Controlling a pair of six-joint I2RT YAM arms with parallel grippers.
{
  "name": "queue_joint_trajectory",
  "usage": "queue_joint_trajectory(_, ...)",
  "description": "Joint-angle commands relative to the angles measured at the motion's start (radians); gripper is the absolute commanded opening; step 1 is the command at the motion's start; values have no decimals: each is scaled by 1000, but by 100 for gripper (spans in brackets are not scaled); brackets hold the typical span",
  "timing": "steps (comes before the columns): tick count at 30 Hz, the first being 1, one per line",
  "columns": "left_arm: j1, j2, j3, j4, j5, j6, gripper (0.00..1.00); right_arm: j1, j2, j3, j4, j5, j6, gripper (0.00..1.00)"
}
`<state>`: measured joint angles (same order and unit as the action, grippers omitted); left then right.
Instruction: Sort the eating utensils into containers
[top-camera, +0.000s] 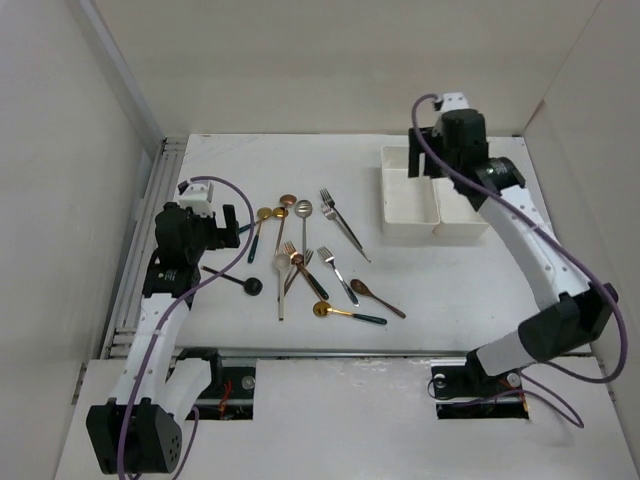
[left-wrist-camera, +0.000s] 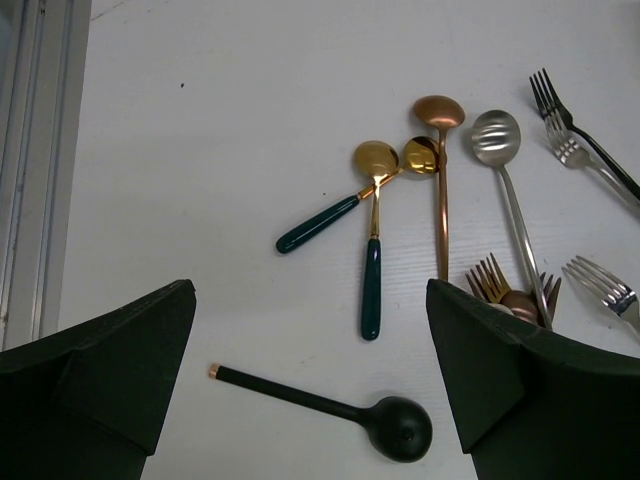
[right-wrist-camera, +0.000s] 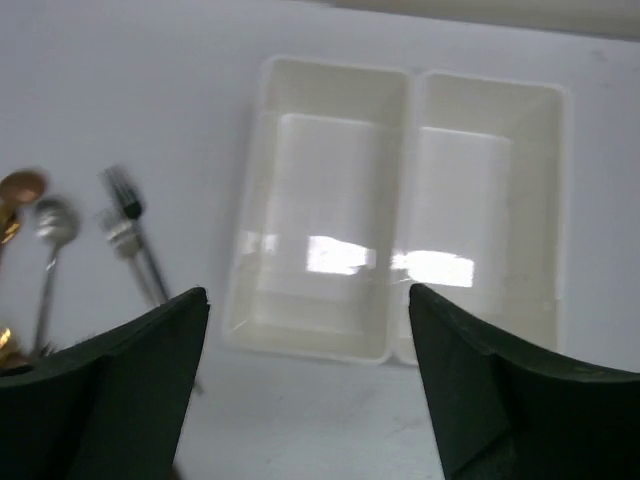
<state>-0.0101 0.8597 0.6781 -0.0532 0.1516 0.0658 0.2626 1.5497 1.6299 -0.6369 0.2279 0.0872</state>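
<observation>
Just below my left gripper (left-wrist-camera: 308, 290) the eating utensils (top-camera: 305, 262) lie scattered on the table (left-wrist-camera: 200, 150). A black spoon (left-wrist-camera: 330, 405) is the nearest one, between its fingers, which stand wide apart. Directly under my right gripper (right-wrist-camera: 307, 293) are the containers (right-wrist-camera: 335, 65), and both look empty. Its fingers are also spread wide and carry nothing. I judge the sorting is at its beginning. Next I would lower the left gripper over the black spoon's thin handle and close across it.
</observation>
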Motion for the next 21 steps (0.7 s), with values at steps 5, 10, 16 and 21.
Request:
queue_joint_trajectory(5, 6, -13, -26, 47, 5, -24, 100, 378, 232, -40, -67, -35, 14, 28)
queue_joint_trajectory(10, 6, -22, -35, 32, -6, -34, 100, 422, 459, 157, -76, -75, 34, 27)
queue_joint_trajectory(16, 6, -33, -35, 32, -26, -34, 99, 422, 582, 229, -66, -64, 25, 27)
queue_joint_trajectory(21, 6, -33, -45, 32, -26, -43, 99, 412, 642, 239, -66, -52, 45, 27)
